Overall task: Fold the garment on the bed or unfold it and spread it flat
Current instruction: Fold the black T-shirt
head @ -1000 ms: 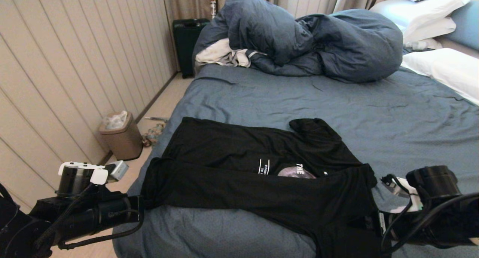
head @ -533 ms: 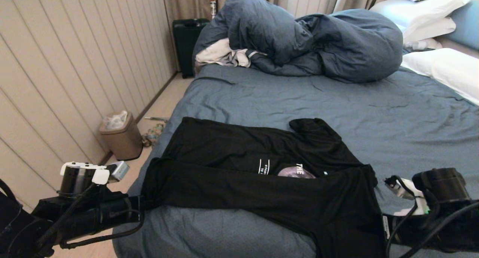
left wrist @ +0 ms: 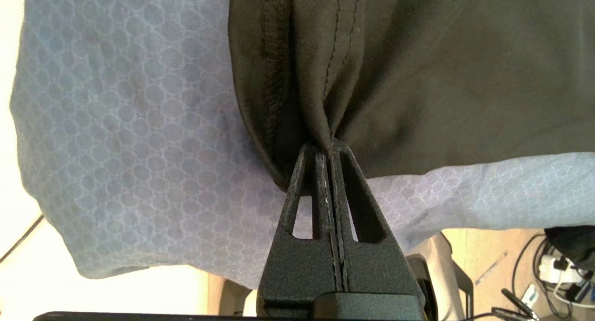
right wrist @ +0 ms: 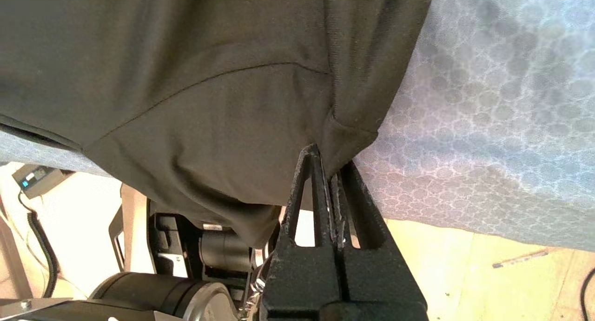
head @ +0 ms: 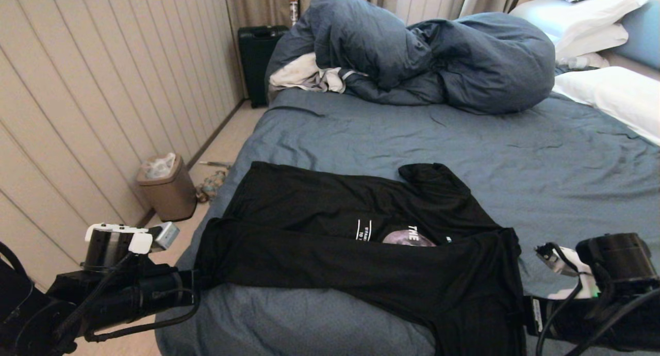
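Note:
The garment (head: pixel 361 273), a black T-shirt with its near half folded over the moon print, lies across the near edge of the bed (head: pixel 464 134). At the garment's left end, over the bed's edge, my left gripper (head: pixel 198 286) is shut on a bunched pinch of the black hem (left wrist: pixel 329 146). My right gripper (head: pixel 523 312) sits at the garment's right end, low by the near edge. In the right wrist view it (right wrist: pixel 331 165) is shut on a corner of the black fabric (right wrist: pixel 186 79). The slate-blue sheet (right wrist: pixel 488 125) lies under the cloth.
A bulky blue duvet (head: pixel 438 57) is heaped at the far side, with a white-grey cloth (head: pixel 304 77) beside it and white pillows (head: pixel 613 93) at the right. A tan bin (head: pixel 167 188) and a black case (head: pixel 258 57) stand on the floor along the left wall.
My right gripper has closed from open onto the garment's right corner, and that arm has drifted slightly right and down. The left gripper has kept its hold.

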Controlling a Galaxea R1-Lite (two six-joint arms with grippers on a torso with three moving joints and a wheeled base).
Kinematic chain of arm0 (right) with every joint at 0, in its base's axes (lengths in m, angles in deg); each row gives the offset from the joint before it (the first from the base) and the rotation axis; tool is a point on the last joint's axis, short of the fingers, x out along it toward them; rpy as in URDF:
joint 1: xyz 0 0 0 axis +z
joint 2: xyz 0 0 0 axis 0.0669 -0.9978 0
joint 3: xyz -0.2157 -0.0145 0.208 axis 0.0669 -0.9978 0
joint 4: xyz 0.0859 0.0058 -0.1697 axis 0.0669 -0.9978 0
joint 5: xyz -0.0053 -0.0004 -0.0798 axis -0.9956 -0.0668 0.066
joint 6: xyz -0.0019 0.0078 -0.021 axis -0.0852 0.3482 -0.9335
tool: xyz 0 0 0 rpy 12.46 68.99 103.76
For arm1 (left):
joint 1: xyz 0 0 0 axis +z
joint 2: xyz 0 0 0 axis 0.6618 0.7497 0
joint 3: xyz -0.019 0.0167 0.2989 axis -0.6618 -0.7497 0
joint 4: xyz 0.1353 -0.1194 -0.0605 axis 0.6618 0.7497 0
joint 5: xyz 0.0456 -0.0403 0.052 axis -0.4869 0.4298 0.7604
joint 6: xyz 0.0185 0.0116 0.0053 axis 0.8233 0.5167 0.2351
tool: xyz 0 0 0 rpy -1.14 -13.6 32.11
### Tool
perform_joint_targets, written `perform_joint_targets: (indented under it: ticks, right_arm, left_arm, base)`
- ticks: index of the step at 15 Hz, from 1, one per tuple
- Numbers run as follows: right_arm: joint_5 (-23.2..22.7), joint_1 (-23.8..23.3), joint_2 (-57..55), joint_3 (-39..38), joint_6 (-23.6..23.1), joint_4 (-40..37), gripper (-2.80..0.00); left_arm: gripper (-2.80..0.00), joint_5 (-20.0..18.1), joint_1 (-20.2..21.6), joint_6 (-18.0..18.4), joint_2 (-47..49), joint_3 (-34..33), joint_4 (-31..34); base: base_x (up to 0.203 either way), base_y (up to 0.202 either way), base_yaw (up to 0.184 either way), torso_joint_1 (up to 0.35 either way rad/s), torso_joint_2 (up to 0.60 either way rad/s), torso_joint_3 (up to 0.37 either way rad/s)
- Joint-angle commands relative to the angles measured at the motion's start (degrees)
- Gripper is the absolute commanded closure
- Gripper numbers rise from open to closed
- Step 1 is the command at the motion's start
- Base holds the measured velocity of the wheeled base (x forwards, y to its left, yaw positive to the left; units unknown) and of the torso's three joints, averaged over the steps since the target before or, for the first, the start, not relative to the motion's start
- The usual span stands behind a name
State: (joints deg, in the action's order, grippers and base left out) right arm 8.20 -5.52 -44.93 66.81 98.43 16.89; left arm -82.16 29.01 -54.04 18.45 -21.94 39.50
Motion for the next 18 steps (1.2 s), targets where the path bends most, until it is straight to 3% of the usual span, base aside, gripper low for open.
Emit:
perform_joint_targets:
  ticks: [1, 6, 8, 13, 18]
  right_arm:
    - [-0.1, -0.1, 2.3, -0.1, 0.1, -0.2, 0.0]
    - [0.5, -0.5, 15.7, 0.2, -0.2, -15.4, 0.0]
    - [0.7, -1.5, 19.1, -0.2, -2.2, -22.7, 0.0]
    - [2.2, -5.1, 26.6, -0.8, -5.2, -32.6, 0.0]
    - [2.3, -5.2, 35.3, -0.9, -6.1, -41.5, 0.0]
  left_arm:
    - [0.0, -0.1, -0.1, 0.1, -1.1, -0.8, -0.3]
    - [0.0, -0.1, -0.1, 1.0, -7.4, -6.9, -0.4]
    - [0.0, 0.0, 0.0, 2.8, -10.2, -9.1, -0.4]
    - [0.0, 0.2, 1.4, 4.9, -12.4, -15.2, -0.5]
    - [0.0, 0.1, 2.2, 5.5, -15.2, -17.3, -0.8]
  base:
    - [0.0, 0.0, 0.0, 0.0, 0.0, 0.0]
    - [0.0, 0.0, 0.0, 0.0, 0.0, 0.0]
    - [0.0, 0.0, 0.0, 0.0, 0.0, 0.0]
    - [0.0, 0.0, 0.0, 0.0, 0.0, 0.0]
    - [0.0, 0.0, 0.0, 0.0, 0.0, 0.0]
